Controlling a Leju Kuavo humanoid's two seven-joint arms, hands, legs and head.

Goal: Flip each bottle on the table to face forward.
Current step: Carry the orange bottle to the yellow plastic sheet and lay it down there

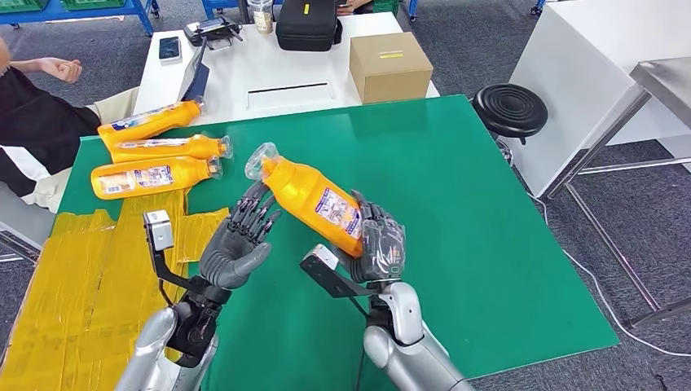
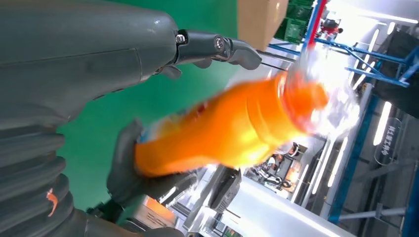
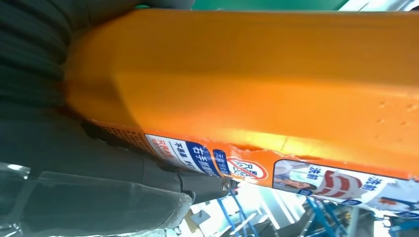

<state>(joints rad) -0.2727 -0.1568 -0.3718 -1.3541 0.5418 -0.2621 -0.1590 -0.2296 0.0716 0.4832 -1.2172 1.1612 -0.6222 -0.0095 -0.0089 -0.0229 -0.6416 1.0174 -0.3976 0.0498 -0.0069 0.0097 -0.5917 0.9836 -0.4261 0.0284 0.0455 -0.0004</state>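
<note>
head view: we've got the right hand (image 1: 376,243) gripping one bottle (image 1: 314,198) by its base end, lifted off the green bench (image 1: 489,228), cap end tilted up toward the left hand (image 1: 240,240). left hand's fingers (image 1: 259,210) are spread, holding nothing, just beside the bottle's neck; contact we cannot tell. three more bottles (image 1: 155,155) lie on their sides at the bench's far left corner, labels up. a person's arm (image 1: 49,69) sits beyond them.

left wrist view: bottle (image 2: 232,133) blurred, so likely in motion. thumb (image 2: 220,48) and the dark fingers (image 2: 131,173) bracket it loosely, not clamped.

right wrist view: bottle body (image 3: 257,79) sits against the palm, label strip (image 3: 276,170) along one edge, fingers (image 3: 163,173) wrapped under it. firm hold.

we judge this is mid-flip on the fourth bottle. next move calls for rolling it so the main label faces up or forward, left hand steadying the neck, then setting it down beside the others.
</note>
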